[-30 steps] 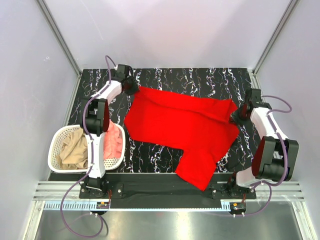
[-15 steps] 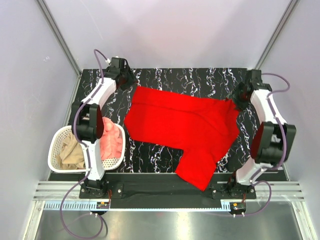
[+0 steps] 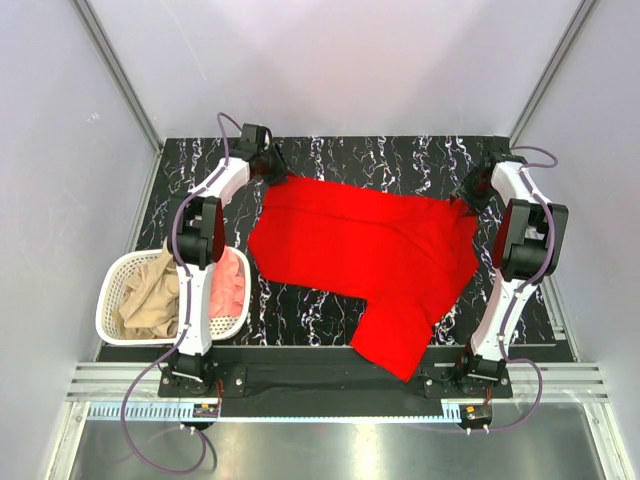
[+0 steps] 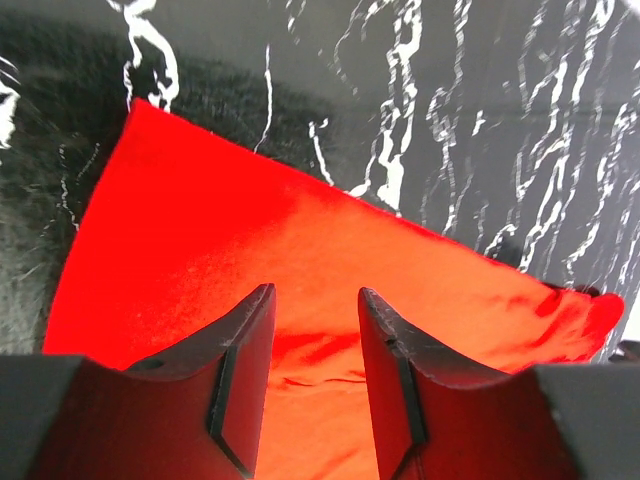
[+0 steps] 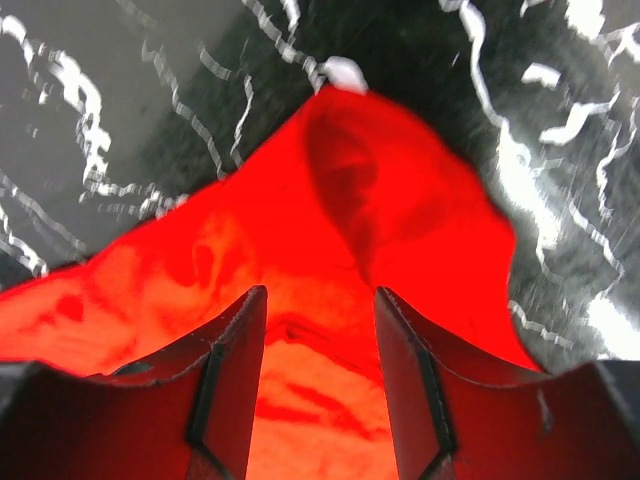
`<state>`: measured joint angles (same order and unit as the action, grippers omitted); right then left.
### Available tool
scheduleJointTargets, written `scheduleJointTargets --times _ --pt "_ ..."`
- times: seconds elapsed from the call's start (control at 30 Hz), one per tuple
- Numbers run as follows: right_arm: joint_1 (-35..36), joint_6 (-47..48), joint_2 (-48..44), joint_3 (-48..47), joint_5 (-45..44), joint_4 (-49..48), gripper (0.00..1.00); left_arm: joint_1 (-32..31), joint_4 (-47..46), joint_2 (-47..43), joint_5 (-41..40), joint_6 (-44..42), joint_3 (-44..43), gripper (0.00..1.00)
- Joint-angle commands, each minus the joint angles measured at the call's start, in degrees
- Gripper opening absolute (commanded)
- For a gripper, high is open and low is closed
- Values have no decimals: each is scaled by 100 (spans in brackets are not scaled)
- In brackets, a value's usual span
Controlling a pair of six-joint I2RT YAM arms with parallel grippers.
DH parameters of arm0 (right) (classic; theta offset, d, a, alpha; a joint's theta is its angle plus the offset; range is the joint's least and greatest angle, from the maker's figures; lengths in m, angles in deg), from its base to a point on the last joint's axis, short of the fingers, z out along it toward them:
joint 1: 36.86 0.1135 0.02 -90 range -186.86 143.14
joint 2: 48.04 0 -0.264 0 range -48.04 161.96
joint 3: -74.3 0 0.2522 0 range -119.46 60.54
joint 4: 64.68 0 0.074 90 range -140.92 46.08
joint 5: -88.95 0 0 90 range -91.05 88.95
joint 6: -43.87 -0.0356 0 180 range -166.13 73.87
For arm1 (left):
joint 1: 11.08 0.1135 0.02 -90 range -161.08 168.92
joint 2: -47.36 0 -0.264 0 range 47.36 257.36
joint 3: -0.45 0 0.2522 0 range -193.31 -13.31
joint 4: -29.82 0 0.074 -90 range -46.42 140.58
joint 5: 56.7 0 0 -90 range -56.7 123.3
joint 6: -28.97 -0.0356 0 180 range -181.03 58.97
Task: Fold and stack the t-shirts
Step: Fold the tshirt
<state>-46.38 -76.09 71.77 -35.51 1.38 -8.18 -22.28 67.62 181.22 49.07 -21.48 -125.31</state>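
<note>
Black marbled surface runs between pale walls, and both my arms reach to its far side. My left gripper is released, jaws spread with nothing between them, poised over the far left corner of the red t-shirt. My right gripper is released too, jaws apart above the shirt's far right corner. Whether either set of tips touches the cloth, I cannot tell.

The shirt lies spread across the middle of the surface, rumpled, with one flap trailing from its near right side toward my bases. I judge it light, limp and soft. It will sag and drape from wherever I pinch it, and it may drag along the surface instead of lifting clean. The two far corners look like the right holds, taken well in from the edge so the fabric does not slip out.

My left wrist view shows that corner lying flat and sharply pointed. My right wrist view shows its corner peaked, with a shadowed crease, perhaps doubled cloth. Only the top view gives the shirt's whole outline, and the white basket left of the shirt, holding a tan garment and a pink one.
</note>
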Motion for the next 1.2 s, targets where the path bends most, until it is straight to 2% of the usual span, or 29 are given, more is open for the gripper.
scheduleJointTargets --times 0.0,0.27,0.37,0.47,0.67,0.73,0.77,0.83,1.0,1.07,1.1,1.17 --pt "-68 104 156 -466 -164 -99 54 13 -267 -18 286 0 -120 43" --pt "-208 -10 622 -898 134 -108 53 30 -101 131 146 79 -67 41" --pt "-208 -28 719 -1003 108 -135 48 48 -74 166 163 79 -84 41" --pt "-287 -45 781 -1047 55 -91 38 57 -39 193 155 62 -128 41" --pt "-410 -98 807 -915 196 -205 35 74 75 289 154 53 -216 40" --pt "-428 -107 825 -942 91 -109 19 83 119 325 137 62 -208 40" --pt "-445 -177 799 -933 55 -30 5 83 119 325 128 62 -199 40" --pt "-472 -247 606 -741 -76 -64 0 83 128 333 119 62 -190 40" --pt "-516 -195 350 -467 -78 -425 1 109 128 342 137 70 -199 39" --pt "-516 -142 394 -572 142 -407 17 109 128 316 128 62 -199 39" --pt "-516 -151 359 -555 213 -459 34 109 128 316 128 70 -199 39" --pt "-516 -195 333 -564 327 -468 36 109 119 316 137 79 -199 38"
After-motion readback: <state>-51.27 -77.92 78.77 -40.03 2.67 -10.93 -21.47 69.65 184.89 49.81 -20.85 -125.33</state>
